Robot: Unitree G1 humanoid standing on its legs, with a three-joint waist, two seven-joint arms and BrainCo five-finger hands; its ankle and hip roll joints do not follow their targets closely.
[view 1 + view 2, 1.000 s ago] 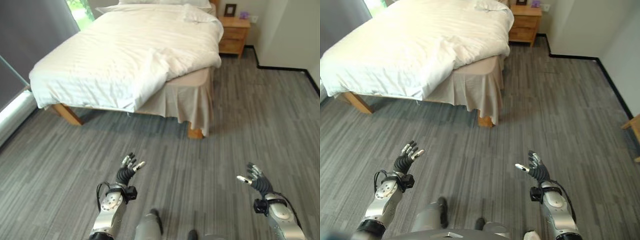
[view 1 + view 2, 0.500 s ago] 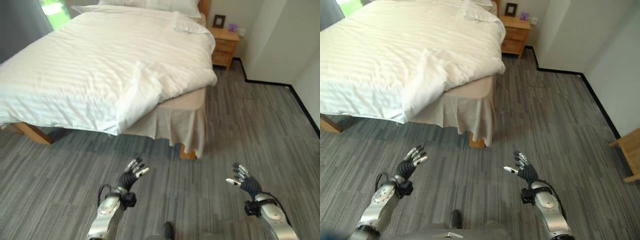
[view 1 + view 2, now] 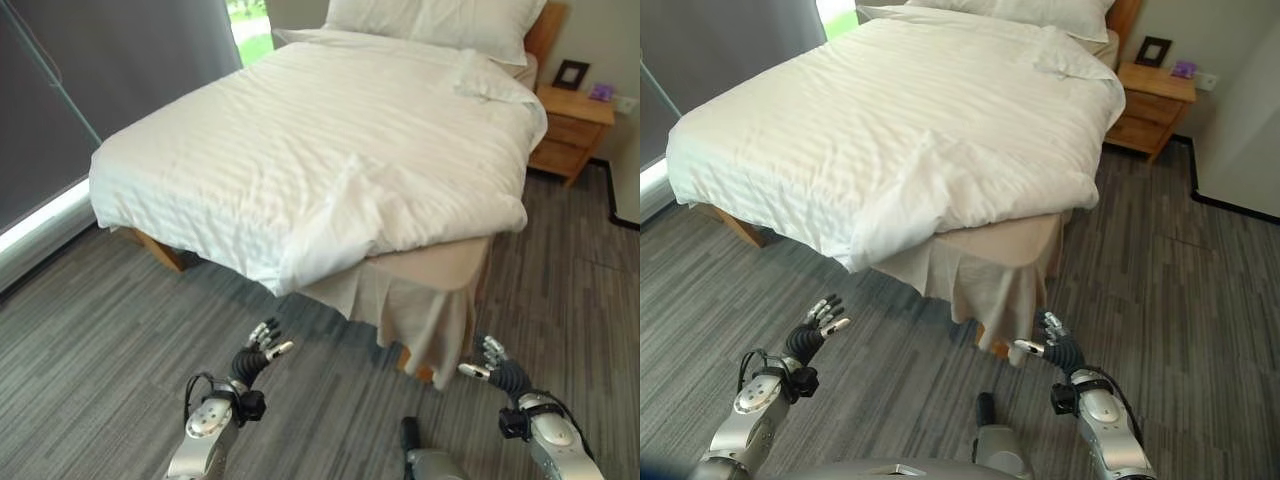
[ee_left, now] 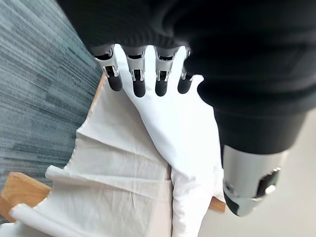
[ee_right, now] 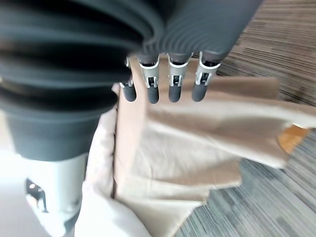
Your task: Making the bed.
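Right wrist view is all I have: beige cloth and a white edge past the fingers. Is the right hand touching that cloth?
Observer: No. In the head views the right hand is open above the floor, apart from the beige bed skirt.
Operator: Is the white edge lying flat?
Observer: Not at this corner. The white duvet has a rumpled fold there, and the beige bed base beside it is uncovered.
Operator: Where is the left hand?
Observer: The left hand is open too, above the floor in front of the bed's foot end, holding nothing.
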